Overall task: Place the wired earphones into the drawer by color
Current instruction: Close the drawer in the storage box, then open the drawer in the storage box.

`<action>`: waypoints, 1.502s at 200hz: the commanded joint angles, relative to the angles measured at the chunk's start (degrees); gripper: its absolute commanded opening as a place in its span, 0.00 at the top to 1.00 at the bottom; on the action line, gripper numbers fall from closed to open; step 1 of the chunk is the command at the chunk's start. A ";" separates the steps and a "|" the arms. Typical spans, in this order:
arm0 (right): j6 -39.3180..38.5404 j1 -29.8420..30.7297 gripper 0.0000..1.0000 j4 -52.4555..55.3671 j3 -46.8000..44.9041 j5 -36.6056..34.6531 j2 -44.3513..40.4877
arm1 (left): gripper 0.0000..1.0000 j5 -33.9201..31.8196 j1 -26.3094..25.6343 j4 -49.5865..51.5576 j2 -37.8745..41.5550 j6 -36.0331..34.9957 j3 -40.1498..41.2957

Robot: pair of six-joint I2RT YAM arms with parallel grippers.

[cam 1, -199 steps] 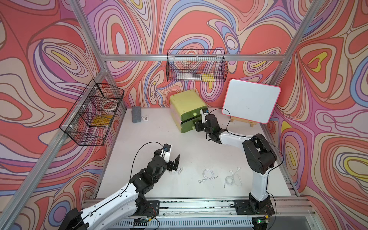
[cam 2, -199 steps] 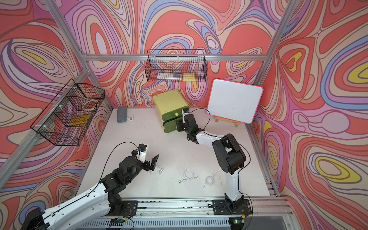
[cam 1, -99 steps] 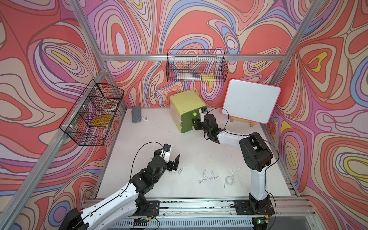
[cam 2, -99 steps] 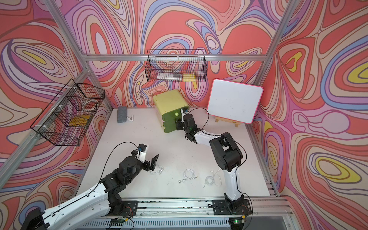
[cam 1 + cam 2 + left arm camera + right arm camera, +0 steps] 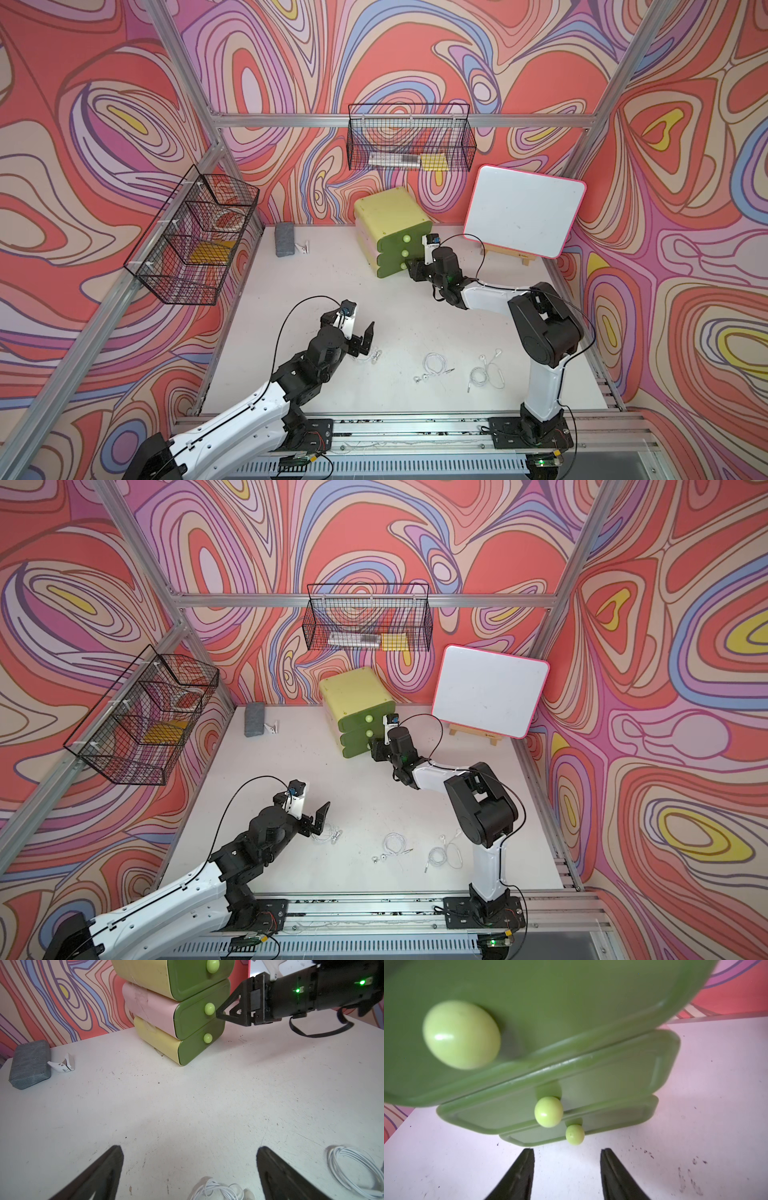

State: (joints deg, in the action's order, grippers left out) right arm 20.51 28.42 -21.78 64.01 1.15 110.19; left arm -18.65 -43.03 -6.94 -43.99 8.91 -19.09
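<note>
A chest of 3 drawers is standing at the far middle of the table. A board is standing to its right. A block and a clip are lying side by side at the far left. 3 sets of earphones are lying in a row on the near side.

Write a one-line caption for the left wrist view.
Open left gripper hovers over a white earphone set; ahead, the right gripper sits at the shut green drawers.
</note>
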 commanded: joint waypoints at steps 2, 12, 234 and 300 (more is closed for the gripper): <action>1.47 -0.21 0.45 -1.31 -3.33 1.42 -2.70 | 0.01 0.46 1.32 -0.32 -2.03 4.01 -1.66; 1.87 -0.21 0.44 -1.42 -4.48 2.12 -3.32 | 0.01 2.56 2.44 -0.37 -3.24 5.75 -2.46; 18.87 -4.51 0.48 -12.41 1.43 16.53 12.20 | 0.01 25.46 19.03 -9.77 -17.29 11.40 -5.03; 22.33 -4.47 0.55 -16.84 4.43 16.25 16.61 | 0.01 25.62 19.08 -9.85 -18.02 11.57 -5.08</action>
State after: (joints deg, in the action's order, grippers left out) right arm 40.91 24.05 -35.46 67.09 17.45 125.08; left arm 7.33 -24.32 -15.42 -62.04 21.39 -23.94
